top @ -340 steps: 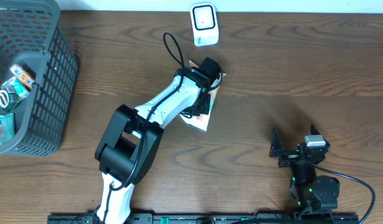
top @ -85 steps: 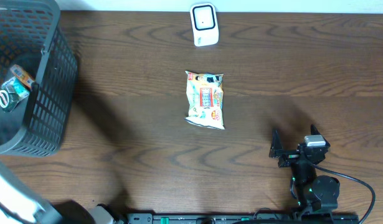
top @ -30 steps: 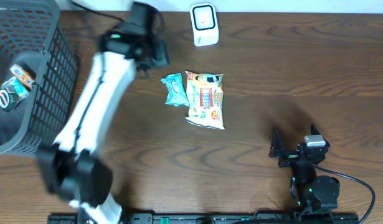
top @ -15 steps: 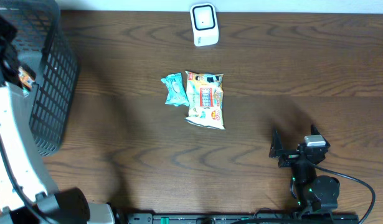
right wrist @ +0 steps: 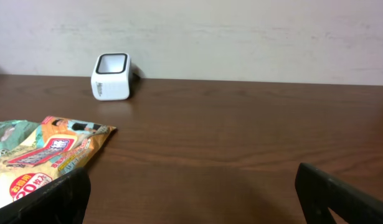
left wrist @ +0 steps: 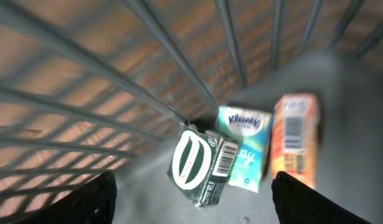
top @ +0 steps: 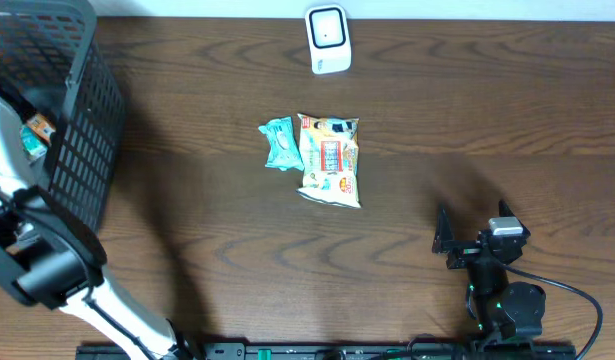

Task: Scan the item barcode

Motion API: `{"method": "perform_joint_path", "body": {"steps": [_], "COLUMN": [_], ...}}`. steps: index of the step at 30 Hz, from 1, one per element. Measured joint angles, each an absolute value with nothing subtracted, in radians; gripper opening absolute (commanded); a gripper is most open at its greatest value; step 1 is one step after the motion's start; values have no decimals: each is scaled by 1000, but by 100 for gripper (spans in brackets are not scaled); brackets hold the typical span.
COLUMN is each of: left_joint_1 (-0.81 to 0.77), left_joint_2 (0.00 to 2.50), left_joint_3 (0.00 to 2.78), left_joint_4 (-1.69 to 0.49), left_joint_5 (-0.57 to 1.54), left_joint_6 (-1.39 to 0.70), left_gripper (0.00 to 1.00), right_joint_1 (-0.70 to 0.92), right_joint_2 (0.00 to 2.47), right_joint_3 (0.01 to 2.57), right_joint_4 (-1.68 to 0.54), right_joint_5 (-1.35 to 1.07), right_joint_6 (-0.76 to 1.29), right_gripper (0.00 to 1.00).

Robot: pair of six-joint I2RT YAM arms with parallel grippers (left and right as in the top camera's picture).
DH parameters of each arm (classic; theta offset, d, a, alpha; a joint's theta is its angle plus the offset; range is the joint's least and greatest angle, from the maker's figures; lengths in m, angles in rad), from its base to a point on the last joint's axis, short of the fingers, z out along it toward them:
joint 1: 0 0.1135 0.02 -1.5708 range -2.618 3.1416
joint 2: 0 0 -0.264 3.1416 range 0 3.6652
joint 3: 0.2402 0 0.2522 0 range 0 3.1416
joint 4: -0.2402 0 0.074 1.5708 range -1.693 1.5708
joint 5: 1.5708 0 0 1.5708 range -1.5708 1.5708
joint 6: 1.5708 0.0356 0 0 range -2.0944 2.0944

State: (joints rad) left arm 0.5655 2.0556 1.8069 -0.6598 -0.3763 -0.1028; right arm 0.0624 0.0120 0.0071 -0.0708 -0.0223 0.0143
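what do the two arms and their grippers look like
The left arm has white links and bulky black joint housings. The right arm is mostly black, with a pale grey camera block at the wrist, small green lights and a thin black cable looping off its base. The left gripper and right gripper both have plain dark fingers; no markings are readable.
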Motion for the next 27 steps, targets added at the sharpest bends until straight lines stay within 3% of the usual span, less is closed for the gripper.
{"method": "perform_joint_path", "body": {"steps": [6, 9, 24, 25, 27], "left_joint_1": [578, 595, 664, 664, 664], "left_joint_2": [2159, 2183, 2232, 2232, 2232], "left_joint_3": [1807, 1807, 1805, 1805, 1805], "left_joint_4": [-635, -623, -620, -621, -625], "left_joint_5": [-376, -376, -177, -173, -165], "left_joint_6": [-76, -69, -47, -47, -47], "left_gripper": [76, 61, 60, 56, 38], "right_joint_1": [62, 62, 62, 62, 62], "right_joint_2": [12, 12, 12, 12, 12], "right_joint_3": [7, 7, 7, 7, 7], "right_joint_4": [-71, -71, -71, -71, -71], "right_joint_5": [-22, -22, -22, -22, -22], "right_joint_6": [14, 14, 14, 14, 14], "right_gripper": [99, 99, 99, 99, 99]}}
